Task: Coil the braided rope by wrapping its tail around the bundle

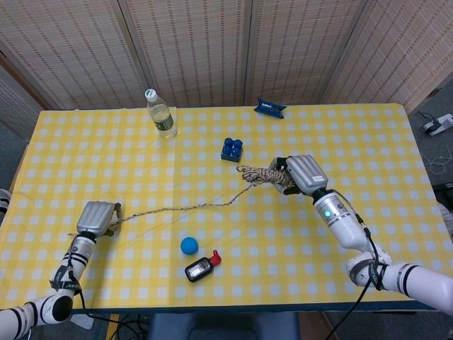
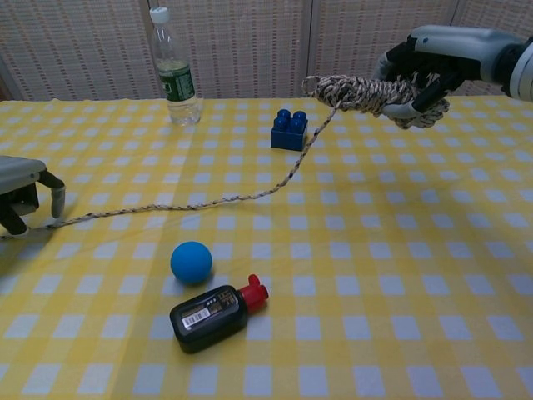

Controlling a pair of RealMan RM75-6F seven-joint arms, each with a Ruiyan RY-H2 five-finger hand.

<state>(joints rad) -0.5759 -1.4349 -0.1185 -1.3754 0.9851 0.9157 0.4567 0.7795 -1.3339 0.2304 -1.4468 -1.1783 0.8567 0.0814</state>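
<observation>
The right hand (image 2: 429,67) holds the rope bundle (image 2: 366,90) above the table (image 1: 368,142), fingers wrapped around its right end; the bundle projects toward 9 o'clock from the palm. The rope tail (image 2: 208,200) hangs down, then runs across the cloth toward 8 o'clock, passing under the curled fingers (image 2: 57,198) of the left hand (image 1: 95,218). Whether those fingers clamp the tail cannot be determined. A blue brick (image 2: 289,129) stands to the left of the bundle.
</observation>
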